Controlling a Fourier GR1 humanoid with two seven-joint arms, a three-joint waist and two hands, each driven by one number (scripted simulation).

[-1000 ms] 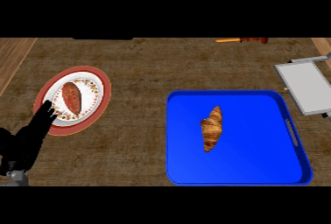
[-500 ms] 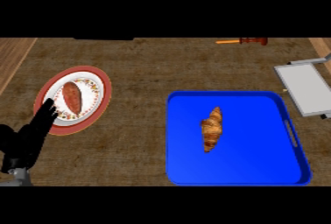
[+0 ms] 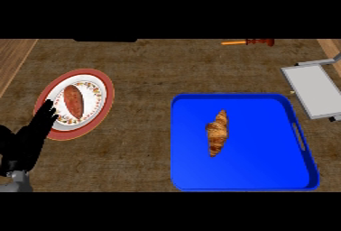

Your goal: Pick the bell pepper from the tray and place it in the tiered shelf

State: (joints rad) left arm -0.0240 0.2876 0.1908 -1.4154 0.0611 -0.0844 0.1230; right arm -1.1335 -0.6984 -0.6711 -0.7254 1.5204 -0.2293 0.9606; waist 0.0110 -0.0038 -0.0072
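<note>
Croissant (image 3: 217,133), no pepper, lies mid blue tray (image 3: 193,173), long axis pointing away from me. My left hand (image 3: 30,140), fingers straight, rests well left of the tray; right hand unseen.

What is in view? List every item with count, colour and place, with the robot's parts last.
blue rectangular tray: one, blue, right of centre on the counter
croissant-shaped pastry: one, golden brown, lying in the middle of the tray; no bell pepper shows
grey tiered shelf: one, grey, right edge
red round plate: one, red, left
white flower-rimmed plate: one, white, on the red plate
oblong food item: one, reddish brown, on the white plate
small long tool: one, orange and brown, top edge
wood-grained counter: one, brown, under everything
left hand: one, black, lower left, fingers straight, tips at the plates' edge
</note>
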